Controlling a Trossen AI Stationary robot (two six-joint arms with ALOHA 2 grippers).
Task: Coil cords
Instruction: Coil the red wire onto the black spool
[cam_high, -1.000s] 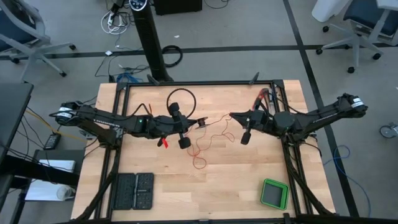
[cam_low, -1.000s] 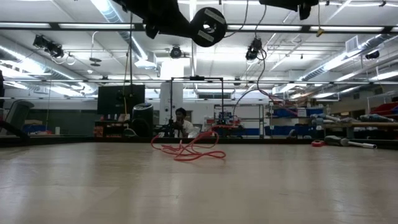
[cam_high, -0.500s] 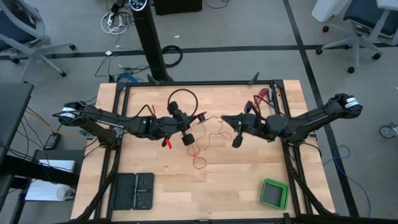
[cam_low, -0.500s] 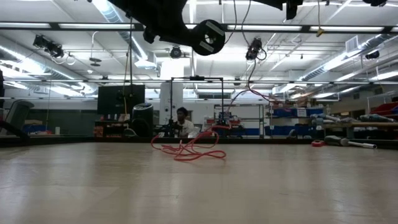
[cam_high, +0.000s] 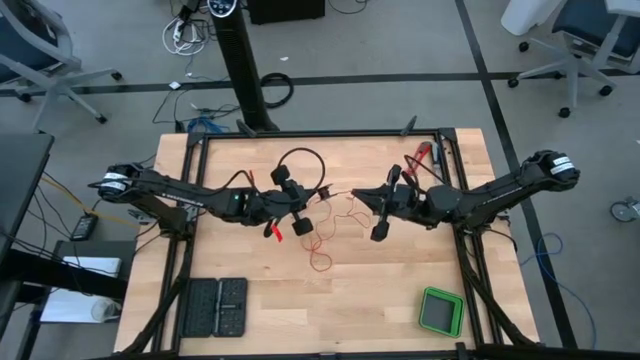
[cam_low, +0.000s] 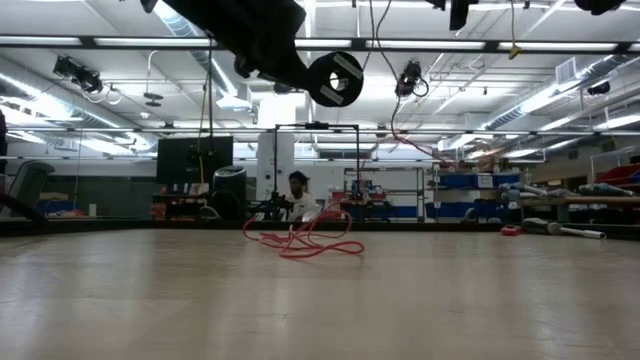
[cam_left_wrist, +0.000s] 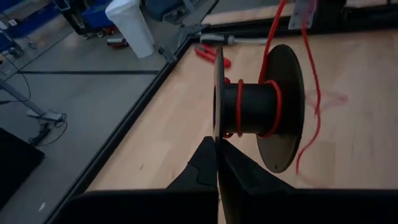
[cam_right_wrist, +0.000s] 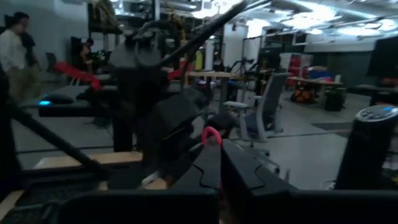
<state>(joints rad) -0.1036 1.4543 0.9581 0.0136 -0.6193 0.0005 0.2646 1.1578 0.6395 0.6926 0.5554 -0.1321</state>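
Note:
My left gripper is shut on a small black spool held above the table's middle. A few turns of the thin red wire lie around the spool's hub. The spool also shows in the low view. My right gripper is shut on the same red wire a little to the spool's right. The rest of the wire lies in loose loops on the table, and these also show in the low view. My left gripper pinches the rim of the spool's near flange between its two fingers, coming slanted down from the table's left. The spool is lifted clear of the table with its axis about level. My right gripper pinches the red wire between its fingertips, coming about level from the table's right. A small bend of wire stands out just past the fingers. The wire is lifted there and hangs slack toward the table.
A thicker black cable loop lies behind the spool. A red tag hangs from my left arm and a red-handled tool lies at the far right. A green box and black cases sit near the front edge.
My right gripper has gone toward the table's left, closer to the spool, still shut on the wire. My left gripper has gone down a little with the spool.

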